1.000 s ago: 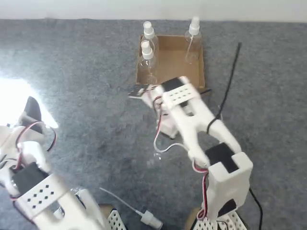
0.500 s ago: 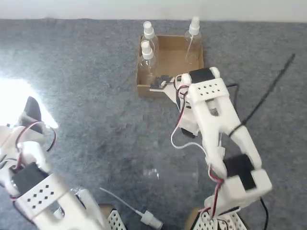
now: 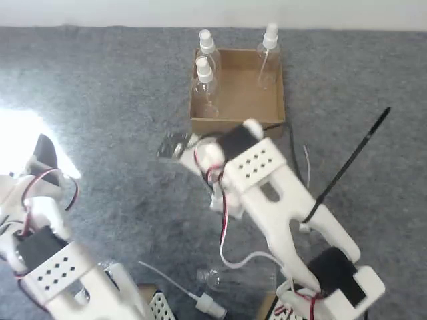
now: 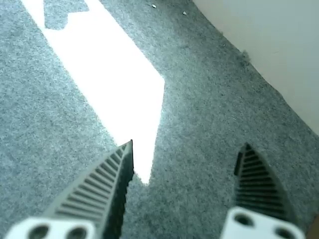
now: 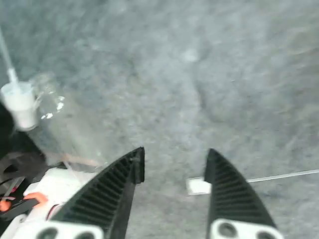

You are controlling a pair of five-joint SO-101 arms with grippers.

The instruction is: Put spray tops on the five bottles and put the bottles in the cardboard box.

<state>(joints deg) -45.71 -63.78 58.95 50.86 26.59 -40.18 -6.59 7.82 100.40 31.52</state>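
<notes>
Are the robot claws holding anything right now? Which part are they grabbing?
No, nothing is held. The left claw and the right claw are both open, with grey carpet showing in the gap, and in the right one also a small white piece with a thin tube lying on the carpet.

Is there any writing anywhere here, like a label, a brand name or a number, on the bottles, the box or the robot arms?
No readable text in any view.
The cardboard box is plain brown.
The clear bottles carry no label.
The white left arm and right arm show holes and wires, no print.
</notes>
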